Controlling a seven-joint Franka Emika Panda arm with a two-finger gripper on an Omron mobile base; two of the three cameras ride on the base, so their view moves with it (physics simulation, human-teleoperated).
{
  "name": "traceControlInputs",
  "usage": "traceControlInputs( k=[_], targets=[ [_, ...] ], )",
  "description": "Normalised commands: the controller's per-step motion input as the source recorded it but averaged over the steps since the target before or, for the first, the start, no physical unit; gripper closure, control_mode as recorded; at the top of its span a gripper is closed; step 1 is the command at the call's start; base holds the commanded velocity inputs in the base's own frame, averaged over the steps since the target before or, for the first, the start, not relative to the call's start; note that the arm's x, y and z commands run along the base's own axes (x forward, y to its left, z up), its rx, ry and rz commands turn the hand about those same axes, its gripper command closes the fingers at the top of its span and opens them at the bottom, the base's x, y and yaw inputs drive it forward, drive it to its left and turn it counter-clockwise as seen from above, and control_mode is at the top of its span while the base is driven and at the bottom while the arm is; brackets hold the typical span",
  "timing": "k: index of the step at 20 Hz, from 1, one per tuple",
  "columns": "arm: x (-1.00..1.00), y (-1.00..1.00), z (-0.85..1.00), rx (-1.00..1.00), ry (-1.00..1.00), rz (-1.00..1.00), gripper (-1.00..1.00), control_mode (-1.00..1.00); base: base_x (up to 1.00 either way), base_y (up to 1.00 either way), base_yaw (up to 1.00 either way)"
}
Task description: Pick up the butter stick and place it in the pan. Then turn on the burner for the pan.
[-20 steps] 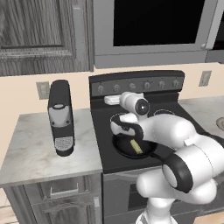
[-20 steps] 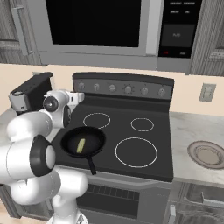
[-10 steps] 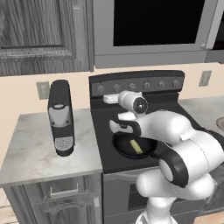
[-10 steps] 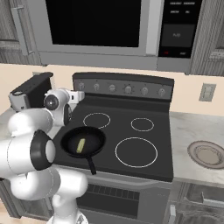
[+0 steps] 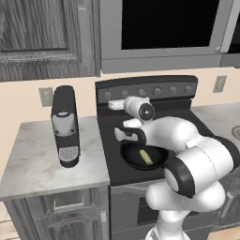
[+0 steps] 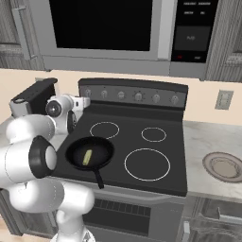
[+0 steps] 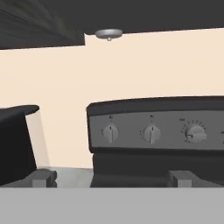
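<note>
From the left base view, the butter stick (image 5: 146, 157) lies inside the pan (image 5: 136, 160), which sits on the front left burner of the black stove (image 5: 108, 150). The white arm bends over the pan, and its gripper (image 5: 114, 105) is held up near the stove's back panel, just in front of the knobs (image 5: 142, 93). A dark coffee machine (image 5: 65, 125) stands on the grey counter (image 5: 33, 154) left of the stove. From the right base view, the butter stick (image 6: 87, 157) is a small yellow bar in the middle of the pan (image 6: 78, 153), and the pan's handle points to the front edge of the stove (image 6: 156, 179). The gripper (image 6: 84, 103) points at the left end of the knob row (image 6: 138, 97). A round plate (image 6: 224, 167) rests on the counter to the right. In the hand view, the two finger tips (image 7: 41, 178) stand wide apart with nothing between them, and three knobs (image 7: 151, 134) show straight ahead.
</note>
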Motion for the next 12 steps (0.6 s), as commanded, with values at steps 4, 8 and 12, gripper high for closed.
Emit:
traceControlInputs(
  k=[4,8,12],
  targets=[
    [0.16,0.06,0.00,0.00,0.00,-0.02,-1.00,-1.00,0.00,0.00,0.00],
    [0.13,0.03,0.00,0.00,0.00,-0.01,-1.00,-1.00,0.00,0.00,0.00],
    [0.11,0.02,-0.03,0.00,0.00,0.00,-1.00,-1.00,0.00,0.00,0.00]
  ],
)
